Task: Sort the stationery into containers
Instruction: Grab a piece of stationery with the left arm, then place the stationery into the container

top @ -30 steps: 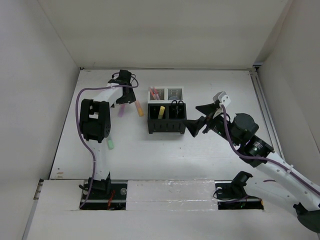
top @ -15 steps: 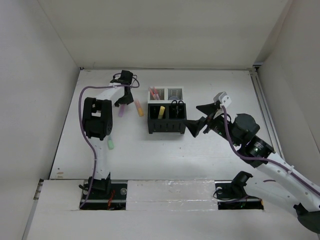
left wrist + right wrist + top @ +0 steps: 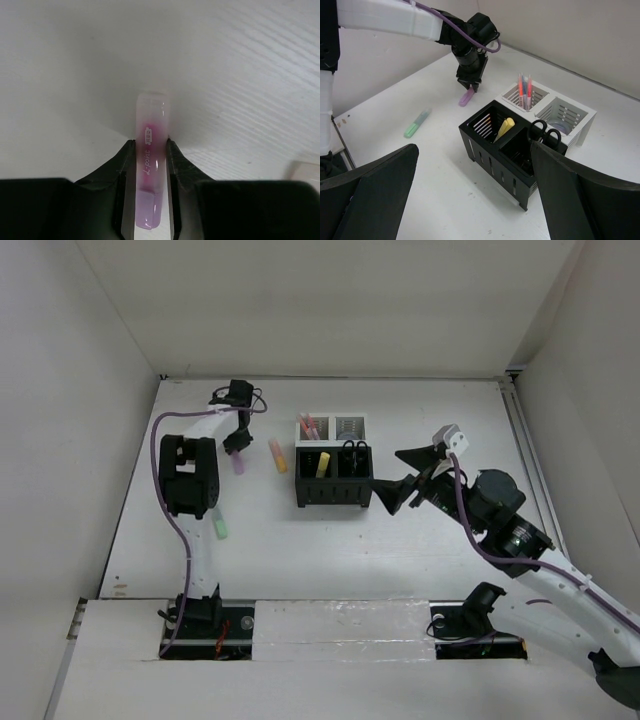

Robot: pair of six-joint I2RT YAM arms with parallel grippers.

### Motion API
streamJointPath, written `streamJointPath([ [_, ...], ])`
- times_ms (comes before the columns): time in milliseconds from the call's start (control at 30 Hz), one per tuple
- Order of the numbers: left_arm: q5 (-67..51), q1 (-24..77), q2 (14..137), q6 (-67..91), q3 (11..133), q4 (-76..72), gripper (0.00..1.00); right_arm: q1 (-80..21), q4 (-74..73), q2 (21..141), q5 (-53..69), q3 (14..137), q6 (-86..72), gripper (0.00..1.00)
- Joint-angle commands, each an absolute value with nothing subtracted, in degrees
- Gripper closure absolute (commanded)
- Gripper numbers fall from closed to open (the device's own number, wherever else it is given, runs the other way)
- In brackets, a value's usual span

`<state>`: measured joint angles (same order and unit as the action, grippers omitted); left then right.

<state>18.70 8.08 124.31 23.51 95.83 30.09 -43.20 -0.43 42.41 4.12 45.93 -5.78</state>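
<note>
Left tool (image 3: 150, 146) is pinching the pink highlighter (image 3: 150, 115), jaws pressed against its barrel, out left of the mesh organiser (image 3: 330, 496). The orange highlighter (image 3: 278, 455) lies between them on the table (image 3: 420, 420). Right tool (image 3: 388, 477) is spread wide, just right of the organiser.

You get bright, even, diffuse light from above on white table (image 3: 400, 540); shadows short, soft; glare patches on glossy near ledge (image 3: 330, 618) in top view; left wrist view: grey shadow fans around pink highlighter (image 3: 150, 107), print sharp, left gripper (image 3: 150, 146) dark, slightly blurred; right wrist view: right gripper (image 3: 474, 147) black, unfocused, your scene beyond crisp
</note>
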Motion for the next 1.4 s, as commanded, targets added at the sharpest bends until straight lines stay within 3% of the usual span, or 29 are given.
streamJointPath([
  [0, 22.75, 7.03, 118.24, 25.22, 96.33, 35.77, 1.00, -42.98, 2.29, 40.96, 4.66, 46.76, -5.19, 0.00],
  [167, 23.29, 8.08, 99.96, 25.75, 90.54, 31.39, 1.00, -42.98, 3.52, 40.43, 2.81, 45.53, -6.41, 0.00],
  [300, 26.36, 18.41, 82.75, 23.64, 84.56, 23.57, 1.00, -42.45, 4.57, 40.43, 0.62, 44.92, -6.42, 0.00],
  [433, 30.23, 29.41, 73.95, 19.52, 78.15, 13.57, 1.00, -42.45, 4.57, 39.38, -1.32, 44.91, -6.94, 0.00],
  [533, 22.00, 31.20, 67.71, 16.62, 70.34, 4.78, 1.00, -42.45, 5.19, 38.68, -1.85, 44.39, -6.94, 0.00],
  [700, 5.15, 31.20, 62.67, 13.27, 57.52, -14.74, 1.00, -42.45, 6.94, 38.67, -0.62, 44.38, -7.47, 0.00],
  [833, -1.22, 31.20, 62.75, 12.13, 53.44, -23.72, 1.00, -42.45, 7.47, 39.29, -0.09, 43.86, -8.09, 0.00],
  [1367, -2.73, 31.20, 69.96, 19.77, 45.72, -38.74, 1.00, -42.45, 8.09, 39.29, -0.09, 42.19, -7.03, 0.00],
])
